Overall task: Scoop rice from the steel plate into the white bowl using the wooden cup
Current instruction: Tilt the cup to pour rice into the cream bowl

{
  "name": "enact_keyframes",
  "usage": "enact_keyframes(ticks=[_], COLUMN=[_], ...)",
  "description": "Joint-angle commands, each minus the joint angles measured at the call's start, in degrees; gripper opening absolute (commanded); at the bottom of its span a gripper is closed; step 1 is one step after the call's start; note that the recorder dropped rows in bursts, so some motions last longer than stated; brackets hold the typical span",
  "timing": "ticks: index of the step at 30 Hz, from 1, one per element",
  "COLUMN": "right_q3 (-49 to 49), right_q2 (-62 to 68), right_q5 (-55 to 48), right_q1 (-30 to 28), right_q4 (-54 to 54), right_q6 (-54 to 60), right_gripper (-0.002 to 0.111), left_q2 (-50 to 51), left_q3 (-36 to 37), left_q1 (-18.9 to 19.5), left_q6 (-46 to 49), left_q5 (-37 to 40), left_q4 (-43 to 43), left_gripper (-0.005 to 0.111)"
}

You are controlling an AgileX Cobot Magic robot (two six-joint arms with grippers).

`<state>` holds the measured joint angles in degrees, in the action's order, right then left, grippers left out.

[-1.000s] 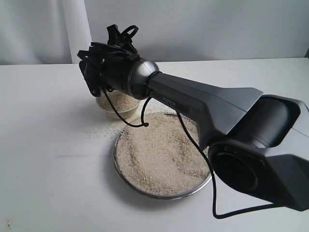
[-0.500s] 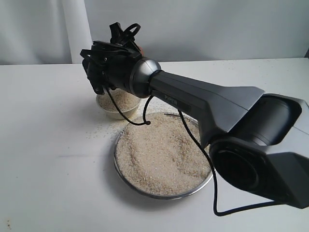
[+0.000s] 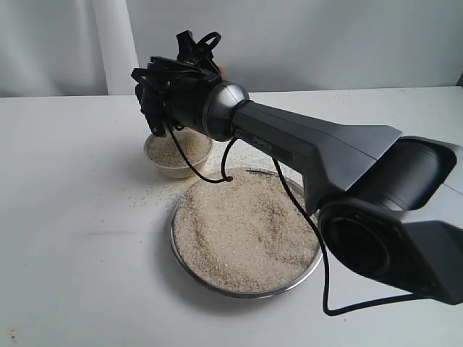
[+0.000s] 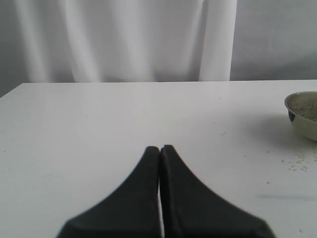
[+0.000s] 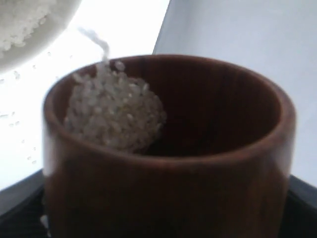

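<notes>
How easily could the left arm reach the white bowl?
Probably yes: bare table lies between the left gripper and the white bowl, though the right gripper with the wooden cup crowds it.

Bright, even light w/ soft shadows; right wrist view overexposed behind wooden cup (image 5: pixel 168 198) (close, blurry).

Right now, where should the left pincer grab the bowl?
Probably the bowl rim on the exterior view's left, left pincer coming from that side: the rim is thin and bare there, while the plate crowds its right and the right arm hangs above.
</notes>
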<state>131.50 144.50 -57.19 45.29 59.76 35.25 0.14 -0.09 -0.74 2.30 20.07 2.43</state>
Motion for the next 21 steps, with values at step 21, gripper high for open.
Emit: enact_keyframes(ticks=[21], right_q3=[-3.1], right_q2=[-0.92], right_q5=[5.38], right_q1=[0.2], right_q4=[6.36], right_q6=[3.5], right_gripper=[0.0], left_q2=[-0.14], left_q3=[0.09], left_q1=[-0.15], left_q6=[-0.22], left_q5=[-0.33], left_q4=[-0.02], left_gripper=[0.0])
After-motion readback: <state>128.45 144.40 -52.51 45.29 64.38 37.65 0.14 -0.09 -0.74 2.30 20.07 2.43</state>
